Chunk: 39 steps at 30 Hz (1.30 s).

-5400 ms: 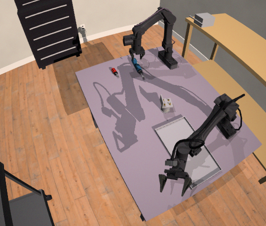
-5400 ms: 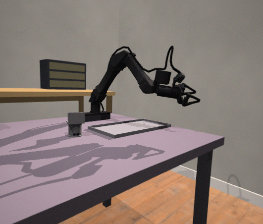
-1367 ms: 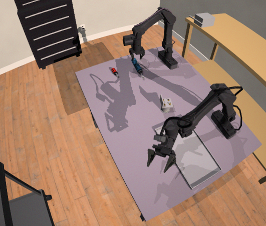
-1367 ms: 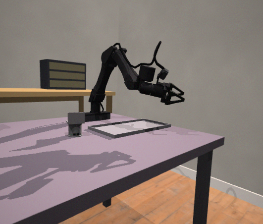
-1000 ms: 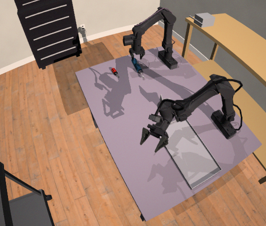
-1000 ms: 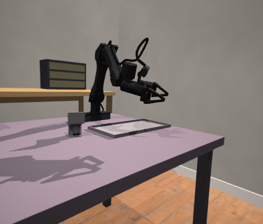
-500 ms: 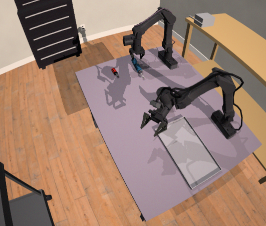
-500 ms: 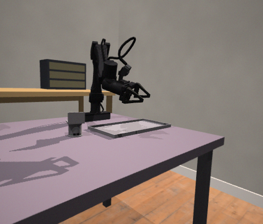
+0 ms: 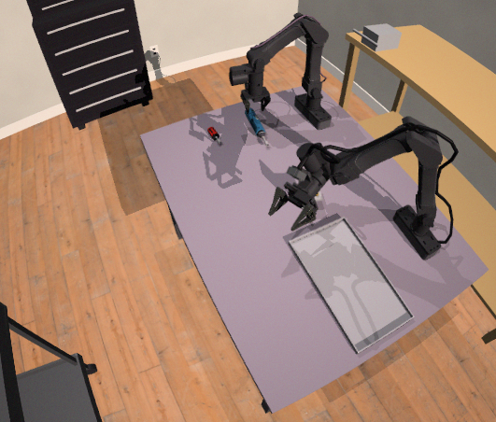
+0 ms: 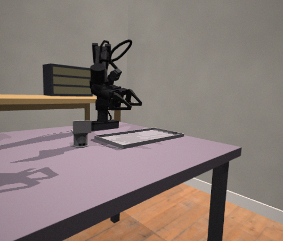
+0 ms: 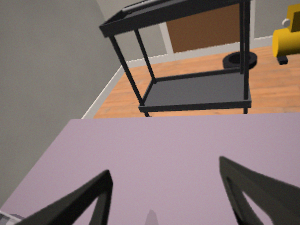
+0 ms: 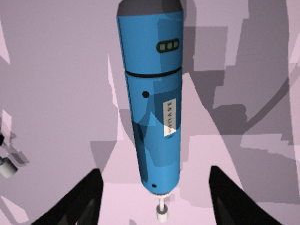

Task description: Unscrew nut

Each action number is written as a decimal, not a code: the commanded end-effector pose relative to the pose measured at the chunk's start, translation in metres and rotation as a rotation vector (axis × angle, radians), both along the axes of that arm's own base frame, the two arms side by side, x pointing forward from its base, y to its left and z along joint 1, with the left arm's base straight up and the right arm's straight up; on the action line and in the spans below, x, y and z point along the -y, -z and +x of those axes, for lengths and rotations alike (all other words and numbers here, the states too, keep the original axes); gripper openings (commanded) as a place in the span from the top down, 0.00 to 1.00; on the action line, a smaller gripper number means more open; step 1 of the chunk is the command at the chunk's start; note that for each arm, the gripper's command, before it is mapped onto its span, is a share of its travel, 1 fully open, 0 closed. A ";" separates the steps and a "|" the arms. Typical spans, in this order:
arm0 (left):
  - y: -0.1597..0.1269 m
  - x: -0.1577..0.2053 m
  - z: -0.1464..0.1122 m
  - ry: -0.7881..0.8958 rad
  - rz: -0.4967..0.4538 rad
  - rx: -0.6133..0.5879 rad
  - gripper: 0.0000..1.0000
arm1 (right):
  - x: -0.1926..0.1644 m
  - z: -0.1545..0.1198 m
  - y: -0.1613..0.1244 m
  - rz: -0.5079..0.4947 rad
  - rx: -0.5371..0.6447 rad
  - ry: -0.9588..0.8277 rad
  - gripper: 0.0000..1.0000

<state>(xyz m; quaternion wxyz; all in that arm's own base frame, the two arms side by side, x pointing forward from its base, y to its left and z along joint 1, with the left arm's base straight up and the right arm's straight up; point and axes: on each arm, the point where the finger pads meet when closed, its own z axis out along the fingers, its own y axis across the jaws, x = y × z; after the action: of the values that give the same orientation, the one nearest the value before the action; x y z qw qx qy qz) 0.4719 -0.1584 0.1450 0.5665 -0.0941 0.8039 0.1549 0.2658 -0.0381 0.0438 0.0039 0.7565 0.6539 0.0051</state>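
Note:
The joint module (image 10: 80, 139) stands upright on the table, with the grey bracket (image 10: 82, 127) on top. In the top view my left arm mostly hides them, and the nuts cannot be made out. The blue electric nut driver (image 9: 256, 124) (image 12: 154, 104) lies on the table, its socket (image 12: 162, 214) pointing away from the right arm. My right gripper (image 9: 255, 109) (image 12: 154, 174) is open above the driver, holding nothing. My left gripper (image 9: 282, 221) (image 10: 136, 106) (image 11: 163, 170) is open and empty, raised above the table near the tray's end, beyond the module.
A shallow tray (image 9: 322, 293) (image 10: 123, 146) lies beside the module. A red-handled tool (image 9: 213, 133) lies near the blue driver; a grey socket shows at the right wrist view's left edge. A wooden bench (image 9: 433, 51) stands behind the arms, and a dark cart (image 11: 195, 91) beyond the table.

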 end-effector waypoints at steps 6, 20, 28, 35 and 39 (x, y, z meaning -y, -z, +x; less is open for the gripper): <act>0.000 0.023 -0.028 -0.005 -0.028 -0.013 0.14 | 0.002 0.002 -0.002 -0.009 0.007 0.000 0.35; -0.010 0.078 -0.101 0.093 -0.074 0.012 0.14 | 0.002 0.002 -0.002 -0.009 0.007 0.000 0.35; -0.007 0.086 -0.128 0.128 -0.072 0.013 0.14 | 0.002 0.002 -0.002 -0.009 0.007 0.000 0.35; -0.012 0.107 -0.170 0.189 -0.094 0.036 0.14 | 0.002 0.002 -0.002 -0.009 0.007 0.000 0.35; -0.012 0.119 -0.172 0.198 -0.098 0.040 0.14 | 0.002 0.002 -0.002 -0.009 0.007 0.000 0.35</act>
<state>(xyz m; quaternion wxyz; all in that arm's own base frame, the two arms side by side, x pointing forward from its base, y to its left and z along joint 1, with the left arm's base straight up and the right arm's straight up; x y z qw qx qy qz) 0.3022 -0.2847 0.1611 0.5935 -0.0348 0.8034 0.0334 0.2658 -0.0381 0.0438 0.0039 0.7565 0.6539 0.0051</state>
